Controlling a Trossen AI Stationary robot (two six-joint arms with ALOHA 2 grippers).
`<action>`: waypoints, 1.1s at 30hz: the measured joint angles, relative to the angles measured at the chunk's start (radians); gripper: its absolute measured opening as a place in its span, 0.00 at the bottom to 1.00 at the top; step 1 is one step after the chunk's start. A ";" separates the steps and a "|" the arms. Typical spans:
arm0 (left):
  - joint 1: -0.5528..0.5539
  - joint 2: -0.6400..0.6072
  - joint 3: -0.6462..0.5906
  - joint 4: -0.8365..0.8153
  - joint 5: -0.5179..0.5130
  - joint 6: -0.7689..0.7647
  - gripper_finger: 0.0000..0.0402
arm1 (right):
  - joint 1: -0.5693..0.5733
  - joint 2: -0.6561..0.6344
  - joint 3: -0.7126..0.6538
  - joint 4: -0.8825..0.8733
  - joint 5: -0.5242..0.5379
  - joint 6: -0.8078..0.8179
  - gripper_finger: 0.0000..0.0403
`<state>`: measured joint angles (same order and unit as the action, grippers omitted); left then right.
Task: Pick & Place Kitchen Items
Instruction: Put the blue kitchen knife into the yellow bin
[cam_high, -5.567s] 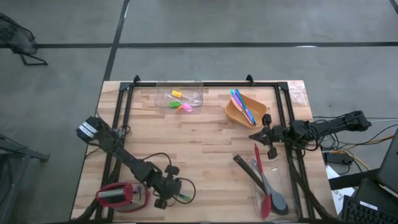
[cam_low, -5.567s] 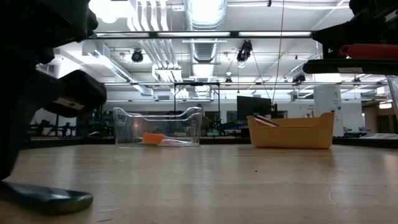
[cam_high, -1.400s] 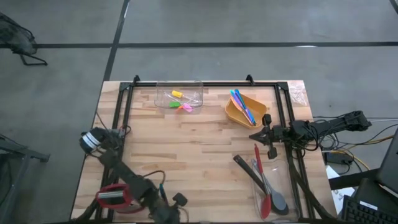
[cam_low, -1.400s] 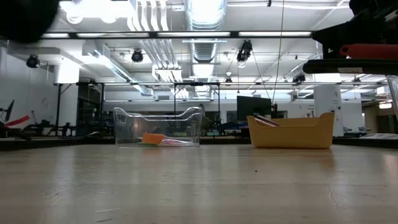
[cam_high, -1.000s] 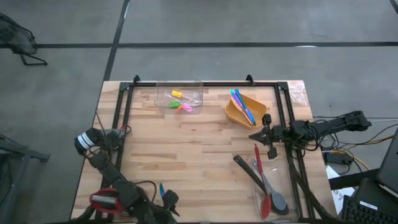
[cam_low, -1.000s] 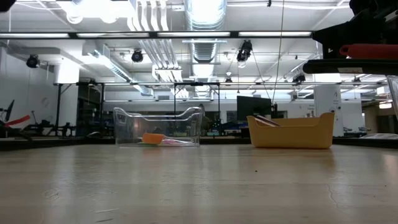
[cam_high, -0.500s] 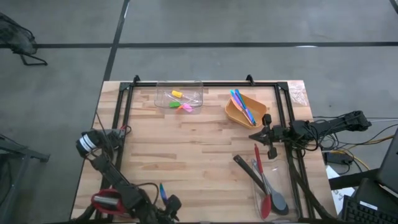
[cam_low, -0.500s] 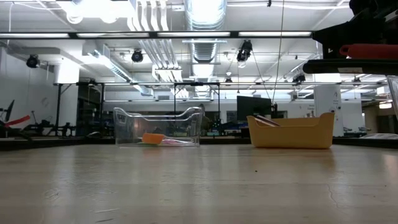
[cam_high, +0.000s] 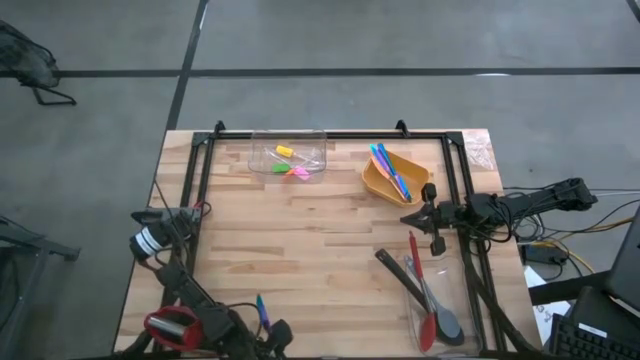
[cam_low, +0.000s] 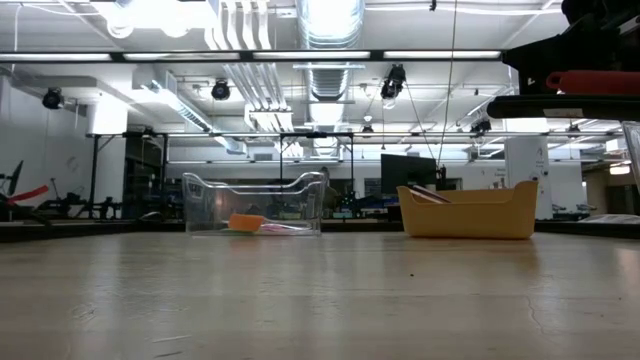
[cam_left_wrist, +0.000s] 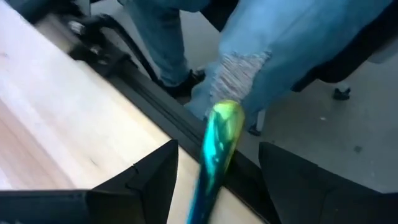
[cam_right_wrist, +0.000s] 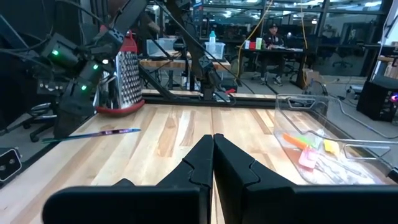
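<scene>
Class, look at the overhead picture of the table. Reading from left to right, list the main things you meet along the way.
Red gadget → blue utensil → clear tub → orange bowl → right claw → red spatula.

Pale plank desk with black rail frame, carrying tubs, bowl and utensils.

At the far edge, clear plastic tub holding tiny neon pieces; beside it, orange oval bowl with thin blue and pink cutlery. Toward the right near corner, long black spoon, red spatula and grey-blue spatula, partly in a second clear tub. At the left near corner, red-and-silver grater, with a thin blue utensil near it.
</scene>
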<state>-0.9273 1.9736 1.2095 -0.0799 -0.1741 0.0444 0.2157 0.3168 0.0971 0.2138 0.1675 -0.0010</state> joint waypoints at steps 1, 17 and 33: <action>-0.002 0.005 0.000 0.000 0.000 0.000 0.57 | 0.000 0.000 0.000 0.000 0.000 0.005 0.02; -0.004 0.046 -0.002 0.055 -0.050 0.007 0.51 | 0.000 0.000 0.000 0.000 0.000 -0.005 0.02; 0.005 0.045 -0.006 0.054 -0.060 0.058 0.05 | 0.000 0.000 0.000 0.000 0.000 -0.006 0.02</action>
<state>-0.9226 2.0185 1.2033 -0.0262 -0.2339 0.1023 0.2157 0.3166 0.0971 0.2138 0.1673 -0.0074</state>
